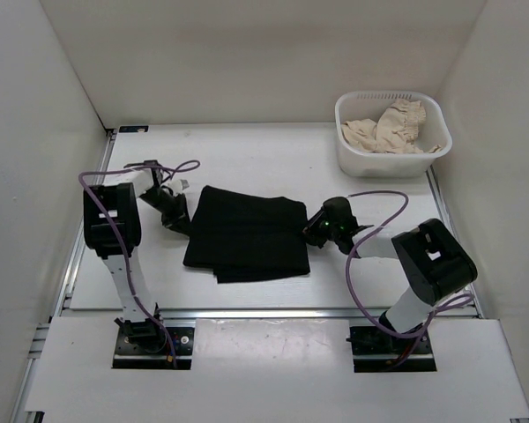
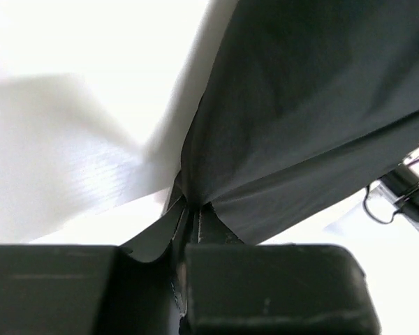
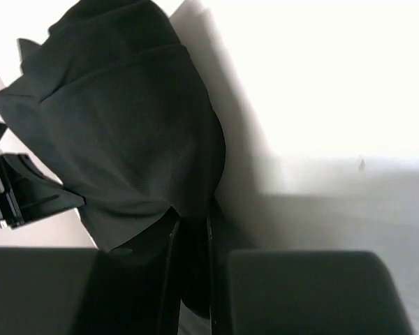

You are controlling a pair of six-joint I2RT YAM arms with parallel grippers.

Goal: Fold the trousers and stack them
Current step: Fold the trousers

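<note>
A fold is in hand: the left claw point(image 1: 173, 217) and the right claw point(image 1: 314, 232) each pinch an opposite edge of the half-folded trousers point(image 1: 247, 234). The next move probably calls for letting go of the right edge.

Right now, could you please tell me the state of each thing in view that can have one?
trousers: folded into a rough rectangle, lying flat, pinched at left and right edges.
left claw: shut on the trousers' left edge.
right claw: shut on the trousers' right edge.
basket: upright at the far right, holding cloth.
beige cloth: crumpled inside the basket.
</note>
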